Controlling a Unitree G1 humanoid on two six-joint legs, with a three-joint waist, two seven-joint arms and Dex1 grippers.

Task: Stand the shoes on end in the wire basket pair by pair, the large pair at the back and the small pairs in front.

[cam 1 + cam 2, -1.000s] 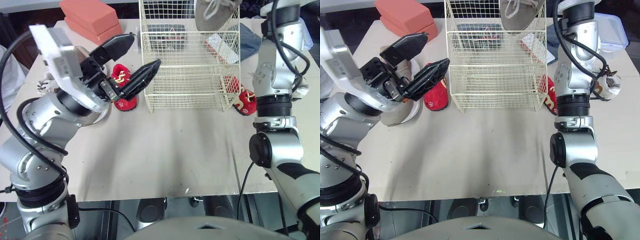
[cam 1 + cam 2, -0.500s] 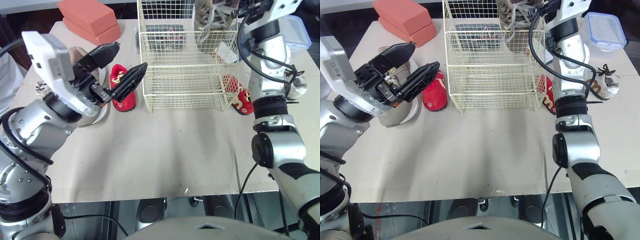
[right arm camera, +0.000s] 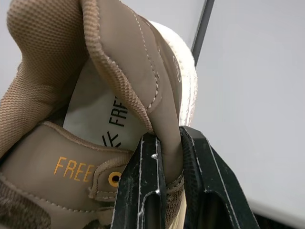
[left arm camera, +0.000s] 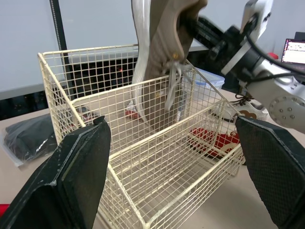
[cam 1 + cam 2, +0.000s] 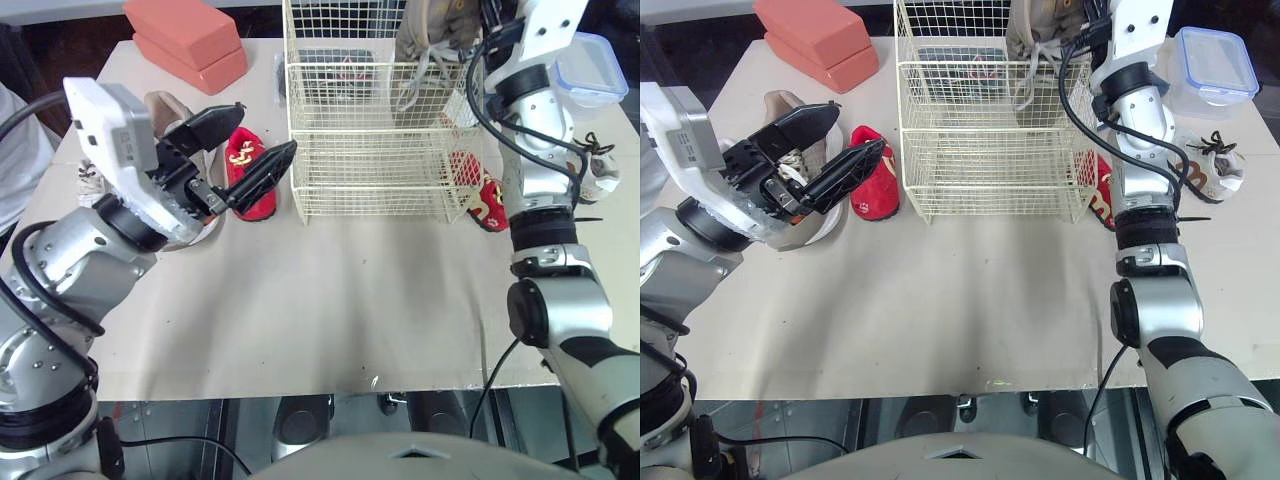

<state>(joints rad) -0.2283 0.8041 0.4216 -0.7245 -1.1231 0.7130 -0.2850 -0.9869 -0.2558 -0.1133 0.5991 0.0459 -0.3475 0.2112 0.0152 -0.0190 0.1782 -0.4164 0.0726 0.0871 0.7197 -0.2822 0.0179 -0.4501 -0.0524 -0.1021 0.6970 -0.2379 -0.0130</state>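
Observation:
A cream wire basket (image 5: 380,68) stands at the table's back middle. My right gripper (image 3: 167,138) is shut on the heel collar of a large tan shoe (image 5: 432,30), which hangs toe down with its toe inside the basket's back right part and its laces dangling. The matching tan shoe (image 5: 178,112) lies on the table left of the basket. My left gripper (image 5: 268,126) is open and holds nothing, hovering over a small red shoe (image 5: 248,172) by the basket's left side. A second small red shoe (image 5: 487,195) lies against the basket's right side.
Two red boxes (image 5: 190,40) are stacked at the back left. A clear lidded container (image 5: 590,62) sits back right, with a small brown-and-white shoe (image 5: 602,170) in front of it and another (image 5: 88,180) at the far left. A black bag (image 5: 335,62) lies behind the basket.
My right gripper has turned the tan shoe from toe toward me to toe down and lowered it into the basket's back. My left gripper, still open, has dropped and drawn back slightly.

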